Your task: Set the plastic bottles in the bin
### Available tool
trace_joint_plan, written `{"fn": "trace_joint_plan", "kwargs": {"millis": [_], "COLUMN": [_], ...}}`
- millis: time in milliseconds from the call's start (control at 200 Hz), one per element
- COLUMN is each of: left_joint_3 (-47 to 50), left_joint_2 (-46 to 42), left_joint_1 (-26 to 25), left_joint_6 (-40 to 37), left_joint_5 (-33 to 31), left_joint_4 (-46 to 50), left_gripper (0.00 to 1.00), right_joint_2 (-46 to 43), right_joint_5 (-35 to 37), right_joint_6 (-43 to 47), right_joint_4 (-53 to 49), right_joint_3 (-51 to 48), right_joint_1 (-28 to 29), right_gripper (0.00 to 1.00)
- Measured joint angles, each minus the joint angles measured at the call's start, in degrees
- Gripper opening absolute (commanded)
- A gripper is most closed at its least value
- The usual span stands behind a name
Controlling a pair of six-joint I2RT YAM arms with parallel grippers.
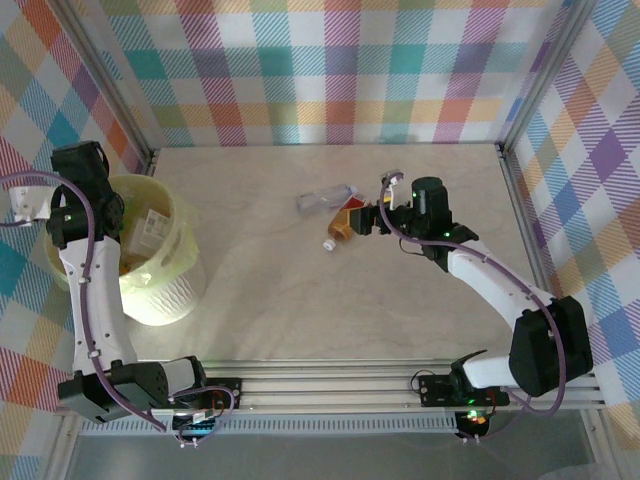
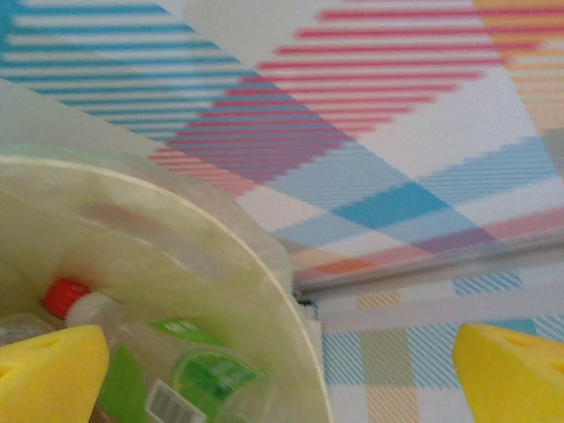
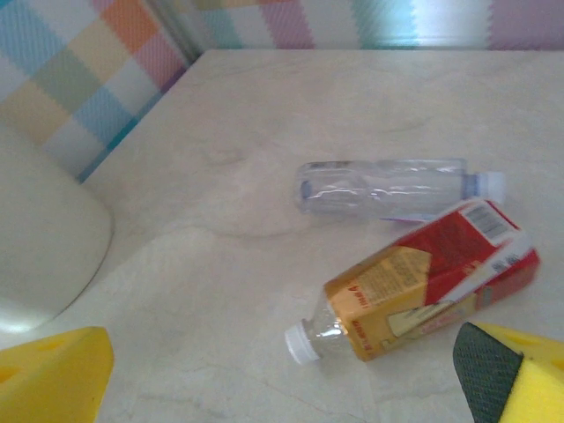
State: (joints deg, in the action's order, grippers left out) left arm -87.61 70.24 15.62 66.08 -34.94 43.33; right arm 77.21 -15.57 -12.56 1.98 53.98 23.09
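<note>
The bin [image 1: 160,262], a pale-yellow bucket, stands at the table's left and holds several bottles. My left gripper [image 1: 68,218] hangs open over its left rim with nothing between its fingers. In the left wrist view the bin's rim [image 2: 264,291] curves past a red-capped bottle [image 2: 66,298] with a green label inside, with my left gripper [image 2: 282,379] above it. A clear bottle [image 1: 325,198] and an orange-and-red-label bottle [image 1: 342,222] lie at mid-table. My right gripper [image 1: 366,218] is open just right of them. The right wrist view has the labelled bottle [image 3: 423,282], the clear bottle [image 3: 388,188] and my right gripper [image 3: 282,379].
Plaid walls with metal frame posts [image 1: 525,200] close in the table on three sides. The bin's pale side [image 3: 44,238] shows at the left of the right wrist view. Bare tabletop [image 1: 330,310] lies between the bottles and the bin.
</note>
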Motion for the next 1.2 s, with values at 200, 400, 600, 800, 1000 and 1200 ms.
{"fn": "trace_joint_plan", "kwargs": {"millis": [200, 400, 600, 800, 1000, 1200], "left_joint_3": [0.00, -0.11, -0.83, 1.25, 4.50, 9.99], "left_joint_2": [0.44, 2.75, 7.08, 8.68, 10.01, 11.19], "left_joint_1": [-5.88, -13.75, -22.49, -28.06, -31.93, -33.27], "left_joint_6": [-6.23, -12.66, -18.25, -20.55, -20.79, -20.44], "left_joint_5": [8.41, 15.06, 22.67, 29.94, 36.02, 40.09], "left_joint_4": [-7.58, -15.43, -20.17, -23.89, -27.39, -29.22], "left_gripper": [1.00, 1.00, 1.00, 1.00, 1.00, 1.00], "right_joint_2": [0.02, 3.52, 5.75, 9.09, 15.21, 21.33], "right_joint_5": [8.72, 12.35, 14.10, 12.70, 10.16, 11.56], "right_joint_6": [-8.63, -13.49, -18.03, -21.20, -23.69, -24.85], "right_joint_4": [-0.48, -5.46, -7.45, -7.52, -9.09, -11.15], "right_joint_3": [-0.02, 0.90, 0.85, 0.85, 2.27, 9.40], "right_joint_1": [-0.02, -0.02, -0.02, -0.02, 0.70, 4.02], "right_gripper": [1.00, 1.00, 1.00, 1.00, 1.00, 1.00]}}
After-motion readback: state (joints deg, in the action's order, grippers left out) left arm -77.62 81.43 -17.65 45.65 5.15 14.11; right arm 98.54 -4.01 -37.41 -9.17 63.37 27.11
